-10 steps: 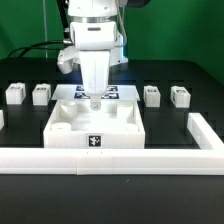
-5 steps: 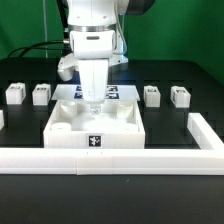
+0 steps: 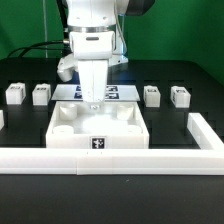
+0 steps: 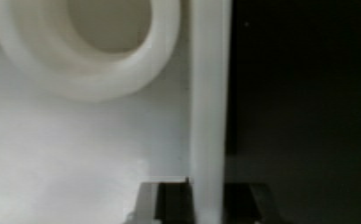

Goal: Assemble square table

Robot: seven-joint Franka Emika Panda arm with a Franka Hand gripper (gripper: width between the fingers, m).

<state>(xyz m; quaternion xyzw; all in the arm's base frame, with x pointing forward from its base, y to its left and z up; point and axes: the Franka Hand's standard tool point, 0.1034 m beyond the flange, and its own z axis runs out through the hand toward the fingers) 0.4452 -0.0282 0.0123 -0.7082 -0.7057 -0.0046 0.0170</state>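
Observation:
The white square table top (image 3: 62,134) lies with its rim up in the middle, its front side against the long rail. My gripper (image 3: 93,101) points straight down over the top's back rim. In the wrist view my gripper (image 4: 209,206) has one dark finger on each side of the thin rim wall (image 4: 209,100), with no gap showing. A round corner socket (image 4: 109,45) lies beside it. Two tagged white legs (image 3: 14,94) (image 3: 41,94) stand at the exterior view's left and two more (image 3: 151,94) (image 3: 179,95) at its right.
The long white low rail (image 3: 110,158) runs across the front and turns back at the exterior view's right (image 3: 204,130). The marker board (image 3: 115,93) lies flat behind the table top, partly hidden by my gripper. A green backdrop stands behind the black table.
My hand has sunk slightly toward the back rim. The table top has shifted slightly to the right; the legs have not visibly moved.

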